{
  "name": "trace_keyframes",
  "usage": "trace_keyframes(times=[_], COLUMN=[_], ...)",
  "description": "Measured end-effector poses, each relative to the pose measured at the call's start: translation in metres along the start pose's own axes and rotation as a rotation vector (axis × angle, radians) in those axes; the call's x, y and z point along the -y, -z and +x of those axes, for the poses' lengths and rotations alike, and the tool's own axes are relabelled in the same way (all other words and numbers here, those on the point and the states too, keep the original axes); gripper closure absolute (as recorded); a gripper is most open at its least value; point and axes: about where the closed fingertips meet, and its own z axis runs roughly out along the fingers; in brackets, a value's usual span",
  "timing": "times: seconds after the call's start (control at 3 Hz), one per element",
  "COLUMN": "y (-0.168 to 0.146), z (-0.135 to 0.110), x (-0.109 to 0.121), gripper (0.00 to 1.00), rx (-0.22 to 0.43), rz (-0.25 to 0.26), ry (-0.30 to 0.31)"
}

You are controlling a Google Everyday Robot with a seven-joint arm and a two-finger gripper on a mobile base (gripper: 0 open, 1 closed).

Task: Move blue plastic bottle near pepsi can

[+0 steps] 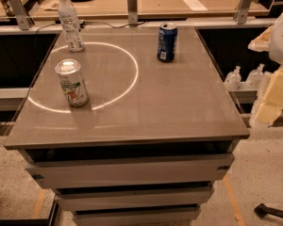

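The blue plastic bottle (70,21) stands upright at the far left corner of the grey table (179,107). It is clear, with a white cap and a pale label. The pepsi can (167,42), dark blue with a silver rim, stands upright at the far middle-right of the table, well apart from the bottle. My gripper (272,98) hangs at the right edge of the view, beyond the table's right side, away from both objects and holding nothing that I can see.
A white-and-green can (71,83) with a silver lid stands on the left of the table, in front of the bottle. Small clear pump bottles (245,76) sit on a ledge to the right. A wooden desk (155,1) runs behind.
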Motion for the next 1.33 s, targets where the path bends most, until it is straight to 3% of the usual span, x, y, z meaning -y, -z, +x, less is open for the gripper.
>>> trace_keyframes(times=[0.67,1.0,1.33], y=[0.001,0.0,-0.013], z=[-0.001,0.001,0.0], x=[0.001,0.005,0.004], gripper=[0.0,0.0,0.0], rx=[0.037,0.136,0.298], rz=[-0.004,-0.017,-0.054], ry=[-0.025,-0.083,-0.119])
